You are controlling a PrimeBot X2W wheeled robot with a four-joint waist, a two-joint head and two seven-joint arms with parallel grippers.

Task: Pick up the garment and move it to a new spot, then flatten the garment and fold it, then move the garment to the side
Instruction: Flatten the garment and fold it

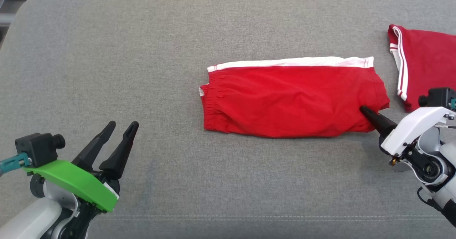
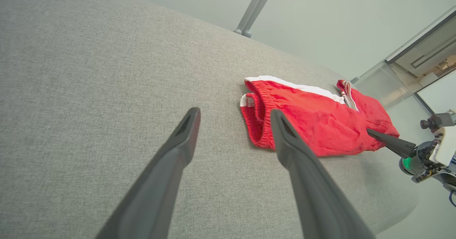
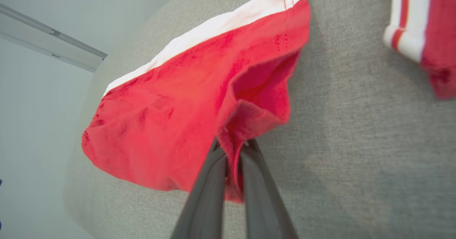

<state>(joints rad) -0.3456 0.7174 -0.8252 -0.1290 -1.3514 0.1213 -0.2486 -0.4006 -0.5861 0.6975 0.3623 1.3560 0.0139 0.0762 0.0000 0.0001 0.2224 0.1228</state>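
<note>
The garment (image 1: pixel 292 98) is a pair of red shorts with a white side stripe, folded lengthwise and lying across the middle of the grey cushion, waistband to the left. My right gripper (image 1: pixel 364 109) is shut on the garment's right leg hem; the right wrist view has the red cloth (image 3: pixel 178 107) pinched between its two fingers (image 3: pixel 213 182) and lifted a little at that corner. My left gripper (image 1: pixel 123 126) stands open at the lower left, well apart from the garment (image 2: pixel 313 114), with nothing between its fingers (image 2: pixel 178 150).
A second red garment (image 1: pixel 424 64) with white stripes lies at the right edge of the cushion (image 1: pixel 107 53), close to my right arm. Wide bare grey fabric stretches left of and in front of the shorts. The cushion's front seam runs near the bottom.
</note>
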